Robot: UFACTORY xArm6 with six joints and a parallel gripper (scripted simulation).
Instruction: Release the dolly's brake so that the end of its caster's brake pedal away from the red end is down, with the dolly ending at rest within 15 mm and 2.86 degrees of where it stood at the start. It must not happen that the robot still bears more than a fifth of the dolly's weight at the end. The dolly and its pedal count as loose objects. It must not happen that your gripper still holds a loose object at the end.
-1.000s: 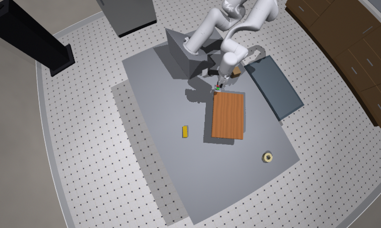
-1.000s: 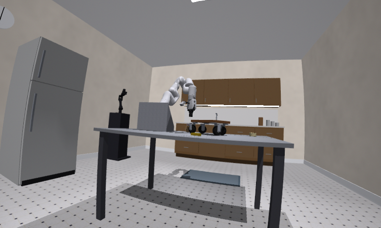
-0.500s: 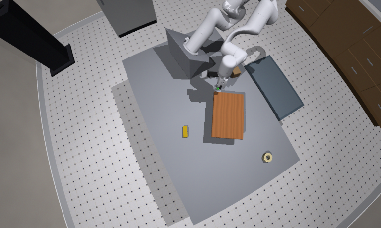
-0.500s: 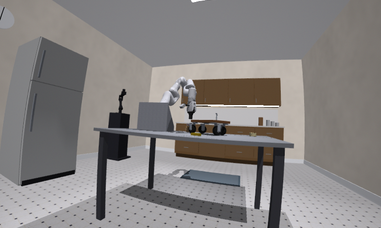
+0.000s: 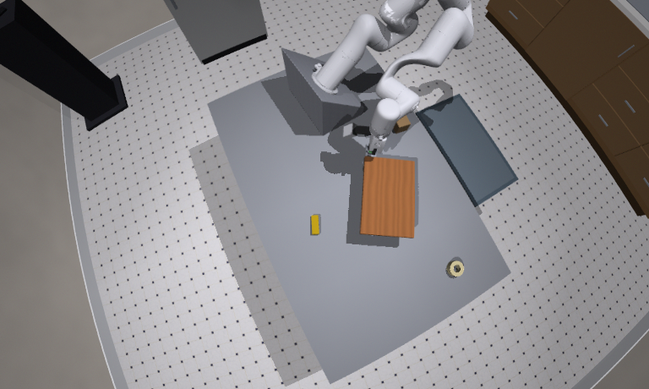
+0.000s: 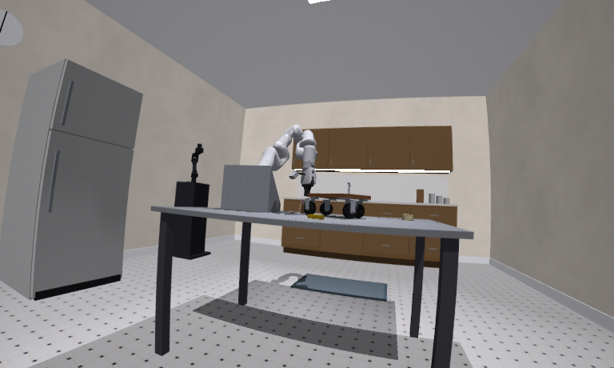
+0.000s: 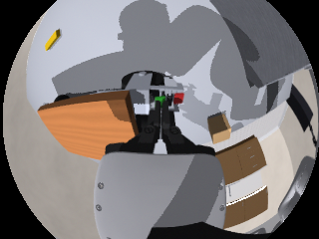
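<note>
The dolly (image 5: 387, 196) has a wooden deck and black caster wheels and stands on the grey table; it also shows in the side view (image 6: 339, 197) and in the wrist view (image 7: 87, 122). My gripper (image 5: 372, 151) is shut and empty, pointing down at the dolly's corner nearest the arm base. In the wrist view the shut fingertips (image 7: 159, 108) sit right over the green end (image 7: 159, 100) of the caster's brake pedal, and the red end (image 7: 178, 98) shows just to the right. I cannot tell whether the fingers touch the pedal.
A grey box (image 5: 318, 95) stands at the arm's base. A small brown block (image 5: 402, 122) lies beside the arm, a yellow block (image 5: 314, 224) to the dolly's left, and a tape roll (image 5: 458, 268) near the table's right corner. A blue mat (image 5: 464, 145) lies on the floor.
</note>
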